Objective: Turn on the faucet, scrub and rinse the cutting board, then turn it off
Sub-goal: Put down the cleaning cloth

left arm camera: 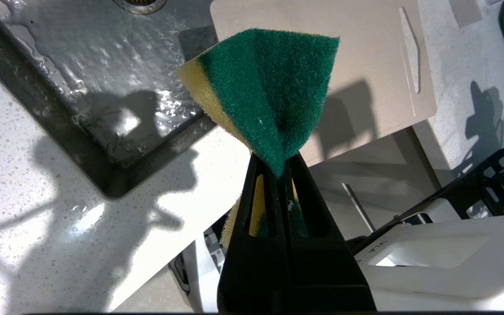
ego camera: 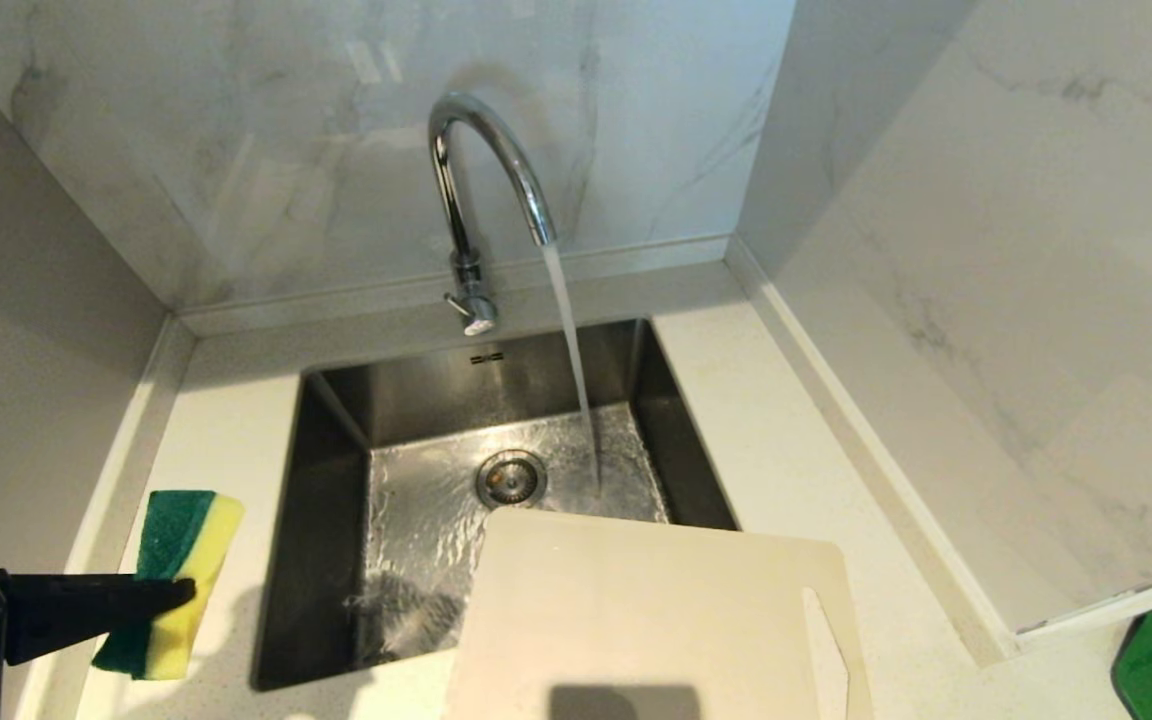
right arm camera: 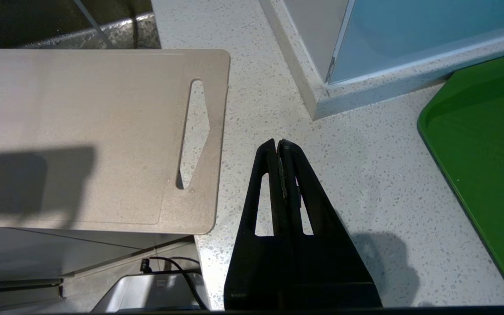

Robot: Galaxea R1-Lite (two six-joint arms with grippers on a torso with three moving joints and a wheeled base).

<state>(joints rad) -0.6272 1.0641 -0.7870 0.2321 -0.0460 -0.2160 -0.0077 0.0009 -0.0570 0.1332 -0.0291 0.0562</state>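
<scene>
Glossy chrome faucet (ego camera: 484, 170), matt plastic cutting board (ego camera: 636, 620)

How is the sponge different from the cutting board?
The sponge is small, green and yellow; the cutting board is big, flat and cream-white. The sponge is pinched up off the counter in the left gripper; the board lies flat across the sink's front edge, held by nothing. Both look dry.

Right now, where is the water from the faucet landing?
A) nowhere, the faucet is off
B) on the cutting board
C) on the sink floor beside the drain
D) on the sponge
C: the stream from the faucet hits the sink floor next to the drain, short of the cutting board; the left gripper holds the sponge off to the side.
</scene>
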